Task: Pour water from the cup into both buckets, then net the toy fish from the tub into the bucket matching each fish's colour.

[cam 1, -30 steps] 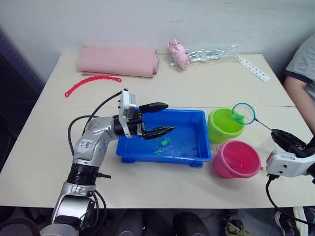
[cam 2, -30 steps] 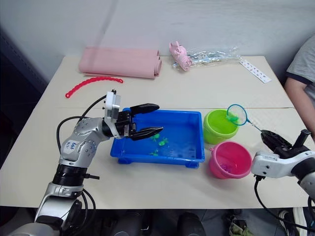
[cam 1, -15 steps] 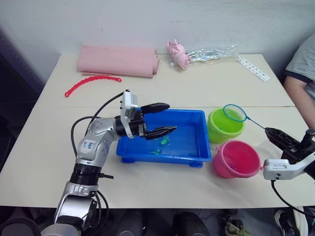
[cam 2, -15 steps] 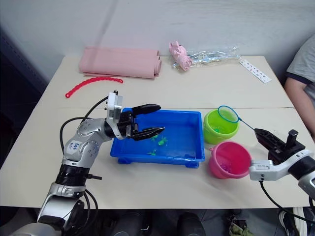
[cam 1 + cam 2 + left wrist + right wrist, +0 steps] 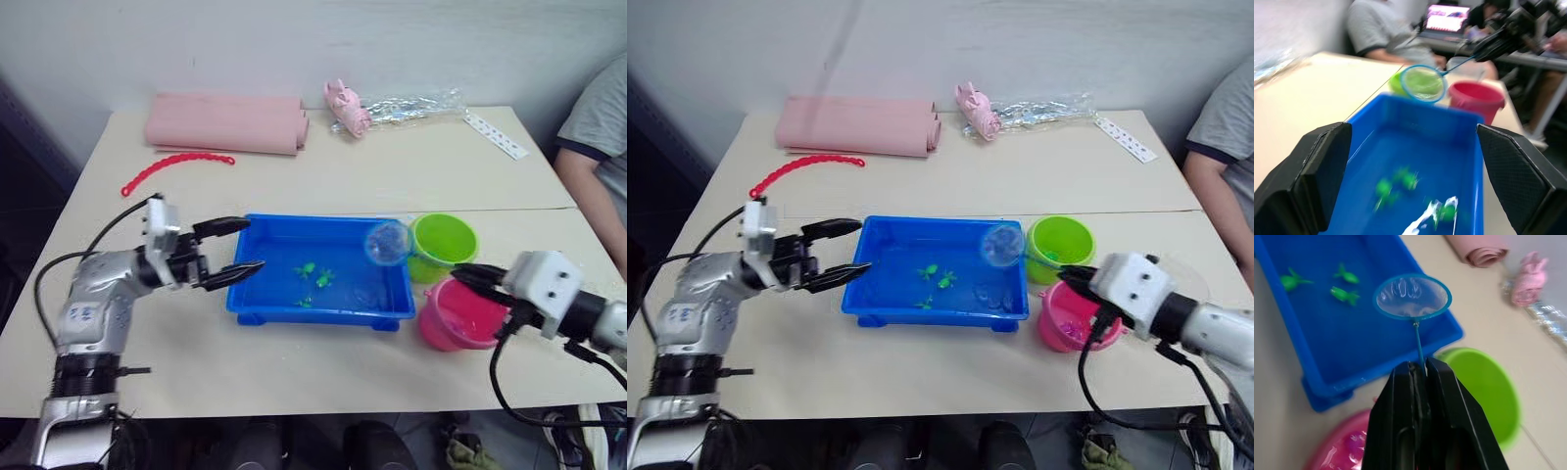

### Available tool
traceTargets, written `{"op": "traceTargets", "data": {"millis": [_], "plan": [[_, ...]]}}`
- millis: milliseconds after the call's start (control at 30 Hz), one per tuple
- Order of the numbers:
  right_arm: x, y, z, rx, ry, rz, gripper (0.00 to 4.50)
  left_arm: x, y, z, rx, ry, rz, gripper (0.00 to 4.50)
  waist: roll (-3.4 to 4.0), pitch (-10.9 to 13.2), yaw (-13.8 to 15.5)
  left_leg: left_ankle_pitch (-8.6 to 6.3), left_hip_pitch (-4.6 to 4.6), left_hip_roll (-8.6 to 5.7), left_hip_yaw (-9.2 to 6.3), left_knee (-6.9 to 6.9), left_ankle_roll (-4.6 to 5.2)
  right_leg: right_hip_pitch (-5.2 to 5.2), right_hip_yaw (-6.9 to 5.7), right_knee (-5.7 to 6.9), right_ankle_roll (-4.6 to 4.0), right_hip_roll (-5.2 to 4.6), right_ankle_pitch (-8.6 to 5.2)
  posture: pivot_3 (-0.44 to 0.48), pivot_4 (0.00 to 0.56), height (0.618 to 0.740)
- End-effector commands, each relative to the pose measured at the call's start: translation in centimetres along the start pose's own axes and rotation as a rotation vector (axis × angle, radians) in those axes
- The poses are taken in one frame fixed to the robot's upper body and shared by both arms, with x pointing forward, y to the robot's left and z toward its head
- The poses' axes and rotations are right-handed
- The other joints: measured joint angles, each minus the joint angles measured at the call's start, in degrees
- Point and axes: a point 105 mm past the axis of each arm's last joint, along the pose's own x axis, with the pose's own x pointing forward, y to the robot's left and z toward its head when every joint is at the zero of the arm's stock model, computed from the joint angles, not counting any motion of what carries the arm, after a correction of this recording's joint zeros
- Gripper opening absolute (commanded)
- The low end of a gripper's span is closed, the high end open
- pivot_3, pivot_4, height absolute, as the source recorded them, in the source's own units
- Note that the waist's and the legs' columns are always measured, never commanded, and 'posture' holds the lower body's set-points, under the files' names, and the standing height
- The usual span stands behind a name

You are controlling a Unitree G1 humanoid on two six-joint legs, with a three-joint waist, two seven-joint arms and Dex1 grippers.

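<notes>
Right wrist view: net in right pincer over tub.

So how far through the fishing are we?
Pouring looks done, and the pink bucket already holds pink bits. In hand: the right gripper is shut on the net, its empty hoop above the tub's right end. Left: three green fish in the tub, bound for the green bucket. The left gripper hangs open at the tub's left edge.

Office or lab: desks, laptop, seated person.
</notes>
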Motion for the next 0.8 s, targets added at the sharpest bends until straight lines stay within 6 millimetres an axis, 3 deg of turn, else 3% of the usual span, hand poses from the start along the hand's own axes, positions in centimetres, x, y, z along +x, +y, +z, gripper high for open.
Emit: {"op": "traceTargets", "data": {"millis": [33, 167, 400, 800], "plan": [[2.6, 1.6, 0.0, 0.035, 0.081, 0.152, 0.00, -2.8, -0.2, -0.3, 0.041, 0.053, 0.075, 4.44, 0.00, 0.0, 0.0, 0.00, -0.01, 0.00, 0.00, 0.00, 0.00, 0.00, -0.01, -0.02, 0.00, 0.00, 0.00, 0.000, 0.150, 0.740], [5.0, 0.9, -0.8, -0.031, 0.125, 0.158, 0.00, -3.5, -0.8, -0.4, 0.046, 0.065, 0.111, 4.44, 0.00, 0.0, 0.0, -0.03, -0.06, -0.01, -0.01, -0.04, 0.02, -0.06, -0.03, -0.06, 0.00, -0.03, 0.00, 0.000, 0.150, 0.740], [5.9, 1.0, -2.1, -0.128, 0.182, 0.270, 0.00, -3.6, -2.0, -0.9, 0.052, 0.100, 0.095, 4.44, -0.02, 0.0, 0.2, -0.05, -0.13, -0.02, -0.02, -0.01, 0.01, -0.11, -0.04, -0.08, 0.00, -0.06, 0.00, 0.000, 0.150, 0.740], [8.8, 2.5, -1.5, 0.050, 0.037, 0.350, 0.00, -3.6, -2.7, -1.2, 0.055, 0.120, 0.098, 4.44, -0.05, 0.0, -0.3, -0.05, -0.09, -0.01, 0.03, -0.04, 0.01, -0.12, -0.06, -0.02, 0.00, -0.05, 0.00, 0.000, 0.150, 0.740]]}}
